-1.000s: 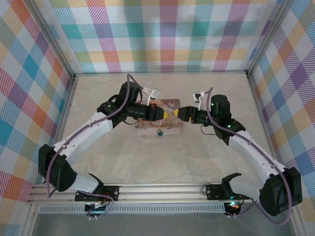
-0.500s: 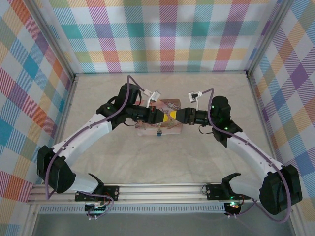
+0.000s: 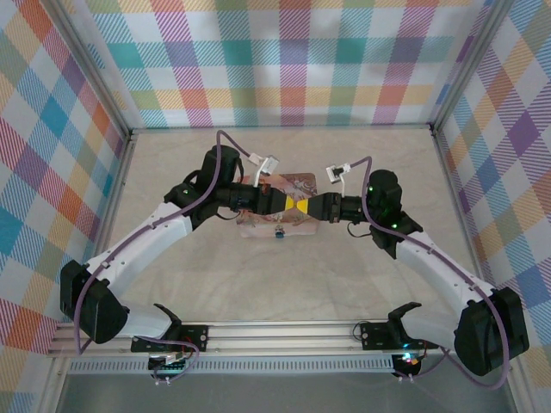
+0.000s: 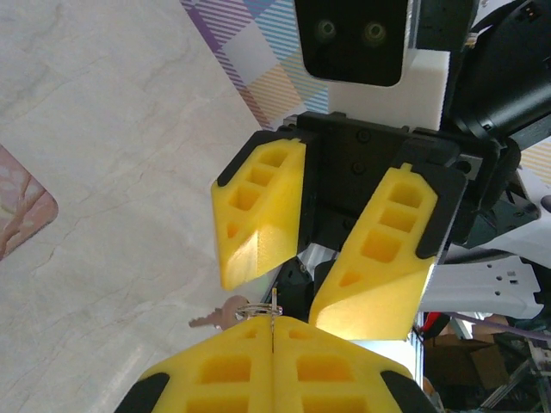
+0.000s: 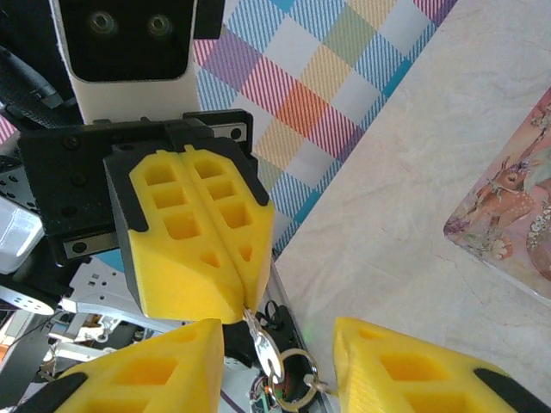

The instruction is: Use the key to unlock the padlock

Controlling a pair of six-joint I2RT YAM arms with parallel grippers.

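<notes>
My left gripper point(image 3: 295, 206) is shut on a silver key point(image 5: 263, 342), whose thin edge pokes out between its yellow fingers point(image 4: 215, 374). A key ring point(image 4: 254, 306) hangs from that key with a second key point(image 4: 217, 317) on it. The right gripper point(image 3: 310, 206) faces the left one tip to tip. It is open, with its fingers point(image 5: 146, 372) on either side of the key and ring. A small metal and blue object, probably the padlock point(image 3: 280, 231), is on the front of the pink box point(image 3: 300, 181) below both grippers.
The pink patterned box stands on the beige marble-look tabletop point(image 3: 344, 284). Checked cloth walls point(image 3: 284, 60) close in the back and both sides. An aluminium rail point(image 3: 284, 331) runs along the near edge by the arm bases.
The right gripper has moved left and levelled out, closing in on the left gripper's tips. The left gripper has kept the key and shifted slightly.
</notes>
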